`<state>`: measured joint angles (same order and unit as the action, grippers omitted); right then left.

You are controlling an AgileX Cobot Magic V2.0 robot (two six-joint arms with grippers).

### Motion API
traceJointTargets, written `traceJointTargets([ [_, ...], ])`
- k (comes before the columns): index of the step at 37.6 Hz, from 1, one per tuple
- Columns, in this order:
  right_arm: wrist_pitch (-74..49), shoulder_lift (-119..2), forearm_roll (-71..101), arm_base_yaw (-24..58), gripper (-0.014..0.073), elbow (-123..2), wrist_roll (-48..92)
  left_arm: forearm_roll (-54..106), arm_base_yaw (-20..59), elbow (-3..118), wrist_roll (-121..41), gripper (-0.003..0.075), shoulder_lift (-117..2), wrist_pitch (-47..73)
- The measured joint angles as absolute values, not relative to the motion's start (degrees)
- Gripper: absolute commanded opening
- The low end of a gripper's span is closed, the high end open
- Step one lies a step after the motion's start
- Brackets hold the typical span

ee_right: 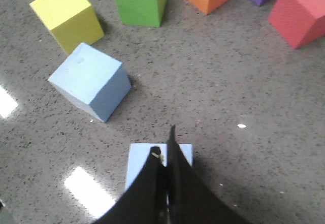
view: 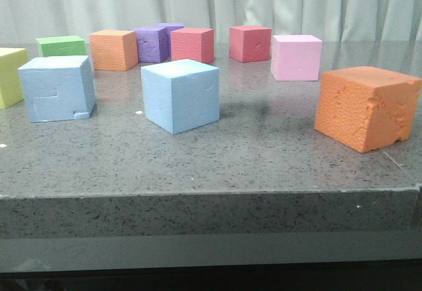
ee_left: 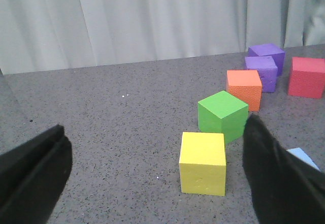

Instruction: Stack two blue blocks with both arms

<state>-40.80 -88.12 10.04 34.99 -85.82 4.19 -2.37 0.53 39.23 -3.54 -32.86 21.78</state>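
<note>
Two light blue foam cubes sit near each other on the grey speckled table (view: 264,152): the seamed light blue foam cube (view: 57,88) stands toward the left, the plain light blue foam cube (view: 180,95) toward the middle. The right hand (ee_right: 161,155), fingers pressed together, hangs well above the table. The left hand (ee_left: 152,158), fingers wide apart, holds nothing. A yellow foam cube (ee_left: 202,163), a green one (ee_left: 223,115) and a small orange one (ee_left: 244,88) crowd beside the seamed cube; a large orange foam cube (view: 366,107) stands well apart at right.
</note>
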Motion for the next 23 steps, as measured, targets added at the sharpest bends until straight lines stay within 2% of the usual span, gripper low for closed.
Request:
traceJointTargets([
  [11,-44.4,-81.4,10.0,22.0,-0.0068,-82.8,2.5,-2.4,0.5,39.2,-3.5,0.0651,-32.9,21.8],
  [19,-43.4,-71.1,7.2,5.8,-0.0068,-70.7,2.3,-2.4,0.5,39.2,-3.5,0.0651,-32.9,21.8],
  [23,-39.9,-65.0,6.0,2.7,-0.0068,-63.4,2.3,-2.4,0.5,39.2,-3.5,0.0651,-32.9,21.8],
])
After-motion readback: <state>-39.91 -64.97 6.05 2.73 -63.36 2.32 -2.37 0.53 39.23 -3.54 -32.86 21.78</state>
